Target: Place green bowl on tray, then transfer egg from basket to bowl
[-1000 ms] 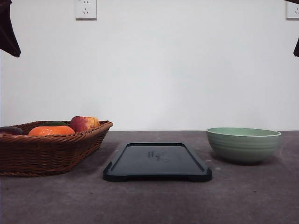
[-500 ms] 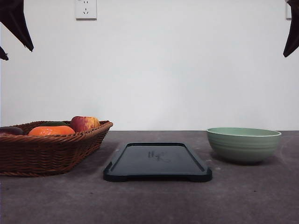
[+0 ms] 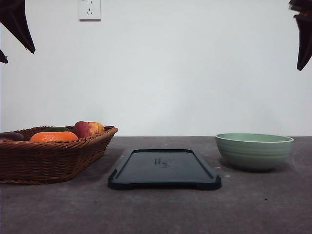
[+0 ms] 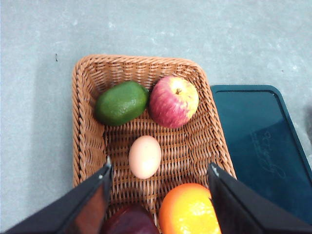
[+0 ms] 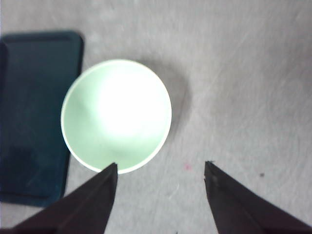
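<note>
Right end effector (image 5: 161, 195) has dropped lower over the green bowl (image 3: 254, 150), fingers wide, empty (left (image 4: 158, 202) likewise wide); bowl not yet on tray (image 3: 164, 168).

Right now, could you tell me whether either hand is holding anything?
Nothing is held: the left hand is open above the basket, the right hand open above the green bowl.

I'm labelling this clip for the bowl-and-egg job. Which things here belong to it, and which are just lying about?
Part of the job:
bowl
tray
egg
basket
left claw, open
right claw, open

Just lying about:
apple
green fruit
orange fruit
dark red fruit
</note>
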